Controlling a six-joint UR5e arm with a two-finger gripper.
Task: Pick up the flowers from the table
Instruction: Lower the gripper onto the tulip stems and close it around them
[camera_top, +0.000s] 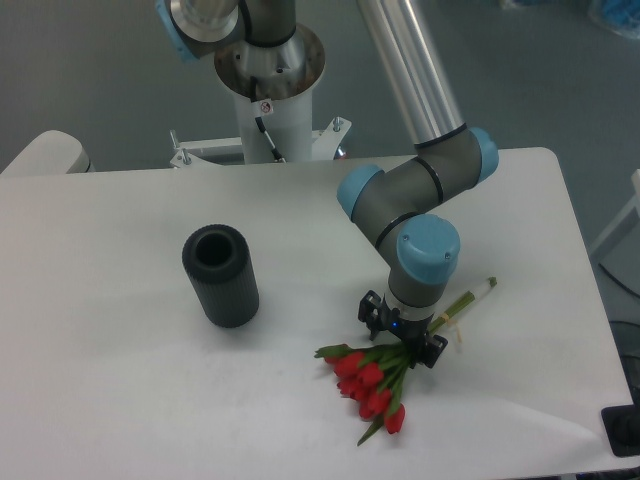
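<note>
Where the white counter (120, 380) comes close to its front right corner, the flowers (372, 385) lie flat on it. The red heads bunch together and point toward the front edge. One head sticks out lower than the others. The green stems run up and to the right, and their pale tip shows past the arm, near the right side of the counter.

The pincer (402, 337) sits right over the stems, just above the red heads. Its two black fingers stand one on each side of the green stems, with a wide gap between them. It looks to be closing in around the stems, but the fingers are not squeezing them, only sitting beside them. The flowers rest on the counter.

Above the pincer is the grey arm (410, 200) with its blue caps. It bends back and goes up out of the top of the view.

To the left, well apart from the flowers, a black ribbed cylinder (220, 276) stands on the counter. Its open top faces up.

Behind the counter stands the white post (268, 120) of the robot's base.
</note>
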